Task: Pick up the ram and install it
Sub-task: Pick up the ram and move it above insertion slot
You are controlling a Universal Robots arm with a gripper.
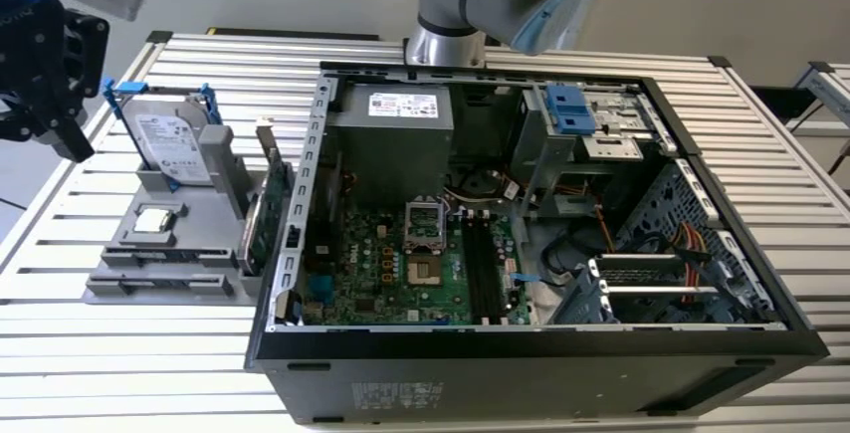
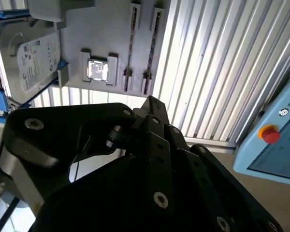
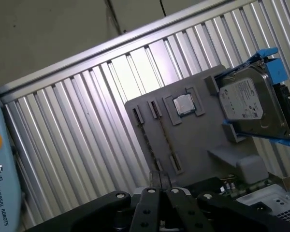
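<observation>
My black gripper (image 1: 67, 142) hangs high over the table at the exterior view's left, beside the grey parts holder (image 1: 126, 289). In both wrist views its fingertips (image 3: 155, 182) (image 2: 152, 102) sit pressed together with nothing between them. Two thin sticks stand on edge in the two long slots at the holder's front; I take them for the ram (image 1: 253, 226). They are well apart from the gripper. The long black memory slots (image 1: 481, 266) lie on the motherboard inside the open computer case (image 1: 531, 338).
The holder (image 3: 193, 140) also carries a silver hard drive with blue clips (image 1: 173, 144) (image 3: 251, 104), a processor chip (image 1: 154, 220) (image 3: 184, 104) (image 2: 97, 70) and a larger green card (image 1: 279, 189). A control tablet with a red button (image 2: 270, 134) lies beyond the slatted table's edge.
</observation>
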